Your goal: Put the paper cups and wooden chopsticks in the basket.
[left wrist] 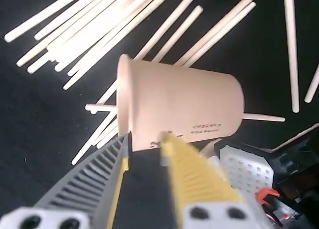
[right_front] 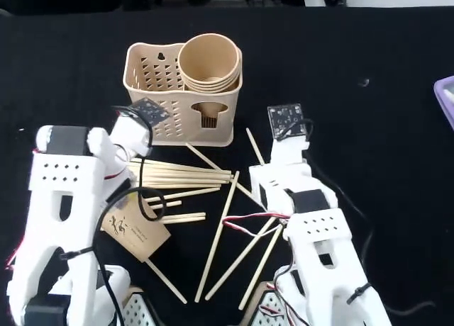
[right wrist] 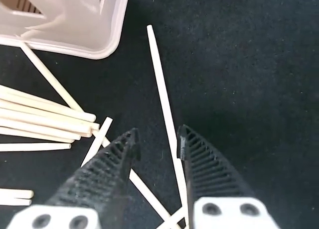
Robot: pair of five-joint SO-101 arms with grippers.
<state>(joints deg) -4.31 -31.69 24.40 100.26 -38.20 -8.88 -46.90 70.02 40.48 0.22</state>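
Among scattered chopsticks [left wrist: 99, 35] — paper cup [left wrist: 179, 104] loose beneath left gripper [left wrist: 147, 139]

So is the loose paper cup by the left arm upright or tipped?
Tipped: the paper cup lies on its side across the chopsticks.

Light falls evenly from above, bright and soft. The black desk [right_front: 383, 163] swallows it, so hardly a shadow shows beneath the wooden chopsticks [right_front: 181, 176]. The white arms [right_front: 53, 198] glare a little. Close up, the basket [right wrist: 75, 30] washes out nearly white, while the paper cup [left wrist: 182, 107] carries no hard highlight.
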